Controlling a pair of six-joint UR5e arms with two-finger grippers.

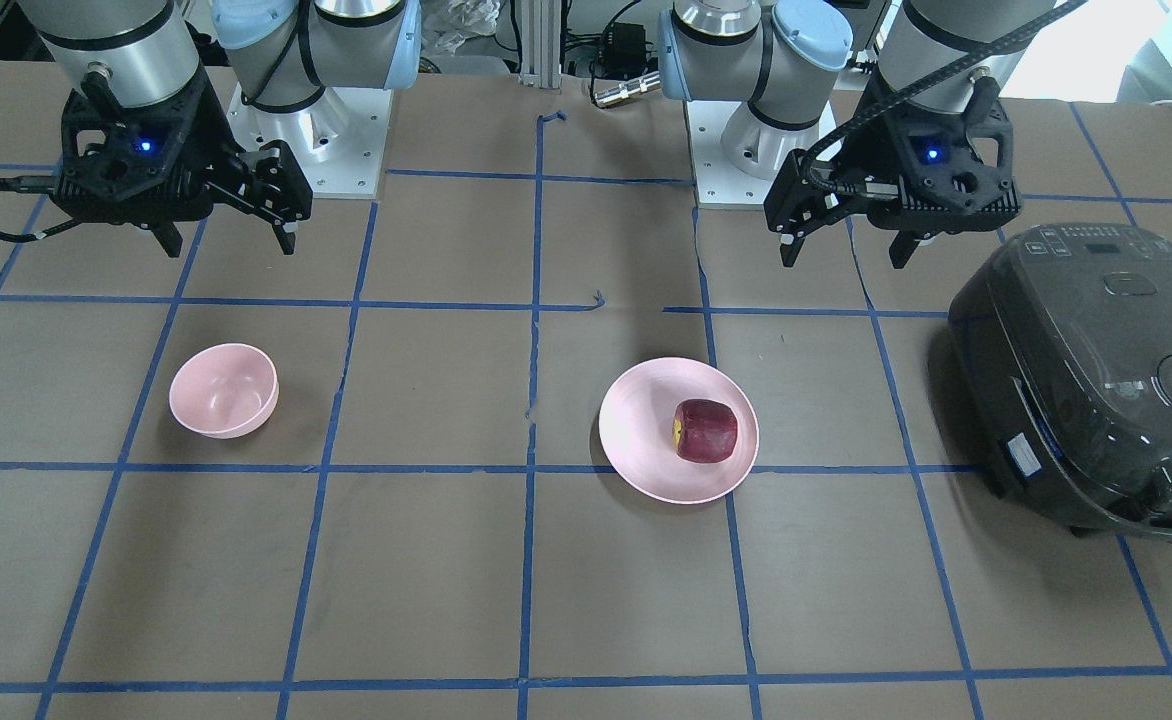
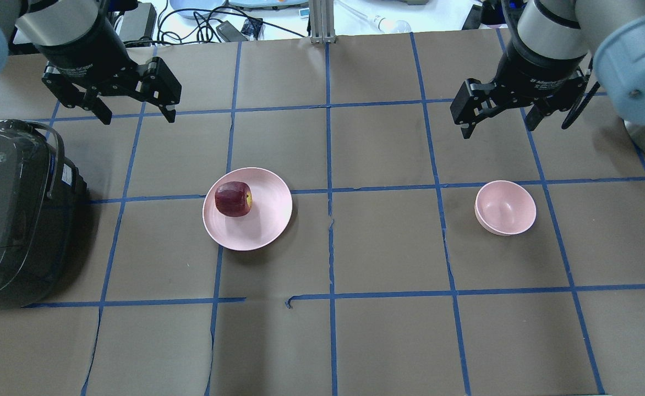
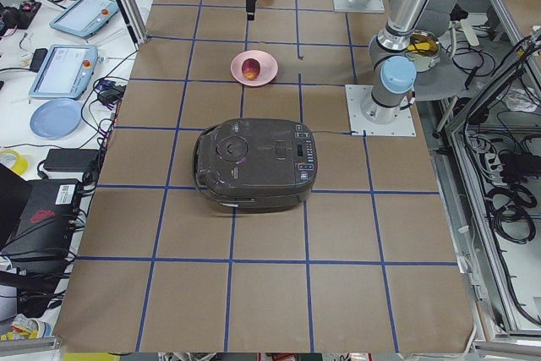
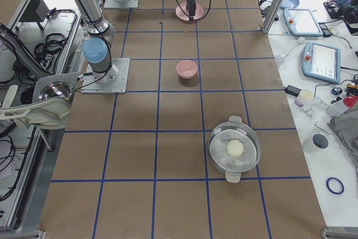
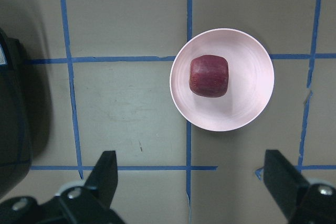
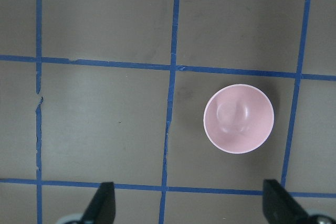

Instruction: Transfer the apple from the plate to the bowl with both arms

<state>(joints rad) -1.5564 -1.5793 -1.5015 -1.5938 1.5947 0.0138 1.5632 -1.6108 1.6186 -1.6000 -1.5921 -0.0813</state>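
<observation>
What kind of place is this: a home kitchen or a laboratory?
Most likely a robotics lab. The left arm and right arm are bolted to a table taped with a blue grid, and what looks like a teach pendant lies beside it.

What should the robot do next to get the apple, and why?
Probably the left gripper should move over the apple and come down around it. The apple lies on the plate, nearest to that gripper, which hangs open above the table, apart from it. The bowl stands empty farther off, by the right gripper.
</observation>
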